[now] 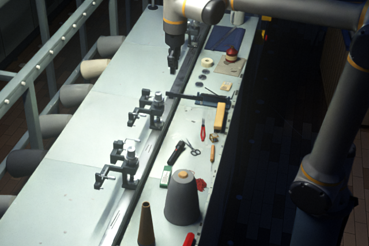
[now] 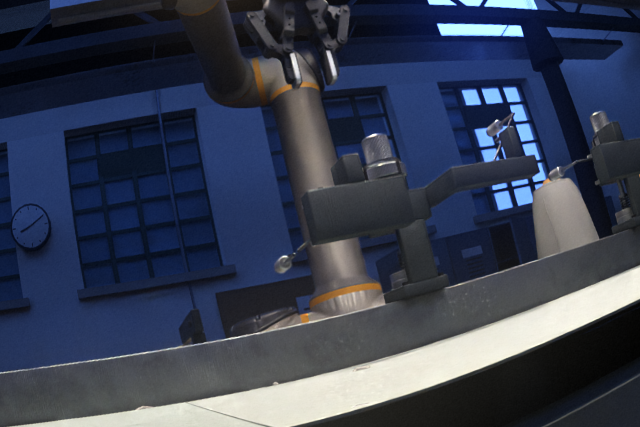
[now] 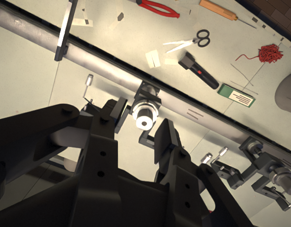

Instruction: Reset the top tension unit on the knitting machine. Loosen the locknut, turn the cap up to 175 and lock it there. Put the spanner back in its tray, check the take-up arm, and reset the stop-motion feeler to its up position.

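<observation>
The far tension unit (image 1: 193,30) is mostly hidden behind my arm near the deck's far end. The middle tension unit (image 1: 150,105) stands by the rail, its knurled cap (image 3: 144,119) seen from above between my fingers in the wrist camera, with the locknut (image 2: 385,169) under the cap. My gripper (image 1: 173,66) hangs partly open and empty above the deck, between the far and middle units. The spanner (image 1: 186,96) lies with its handle on the blue tray (image 1: 213,100) and its head reaching over the rail. A third unit (image 1: 122,166) stands nearer.
The blue mat (image 1: 225,38) lies at the shelf's far end beside a red-topped bobbin (image 1: 231,54). Pliers (image 1: 203,130), scissors (image 1: 192,147), a torch (image 1: 176,152) and a grey cone (image 1: 181,197) litter the shelf. A railing (image 1: 56,44) runs along the left.
</observation>
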Motion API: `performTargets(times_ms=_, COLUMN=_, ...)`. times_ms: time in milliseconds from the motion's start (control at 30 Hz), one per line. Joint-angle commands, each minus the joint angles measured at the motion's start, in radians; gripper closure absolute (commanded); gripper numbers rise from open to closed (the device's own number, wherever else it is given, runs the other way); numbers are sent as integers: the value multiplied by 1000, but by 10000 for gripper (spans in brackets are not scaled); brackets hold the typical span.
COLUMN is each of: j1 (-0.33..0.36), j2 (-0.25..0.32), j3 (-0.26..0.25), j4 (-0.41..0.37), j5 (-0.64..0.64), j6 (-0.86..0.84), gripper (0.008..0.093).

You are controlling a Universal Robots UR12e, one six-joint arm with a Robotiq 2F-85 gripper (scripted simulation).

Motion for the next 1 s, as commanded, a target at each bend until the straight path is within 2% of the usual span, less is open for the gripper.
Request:
performTargets(times_ms=0, j1=11, j2=5, j3=-5, j4=-1, j5=0, j6=11, gripper=574)
performTargets(times_ms=500, j1=169, j2=87, j3=-81, j4=-7, j5=0, j6=169, gripper=574)
performTargets(times_ms=967, j1=248, j2=139, j3=-134, j4=-7, j5=0, j6=248, gripper=574)
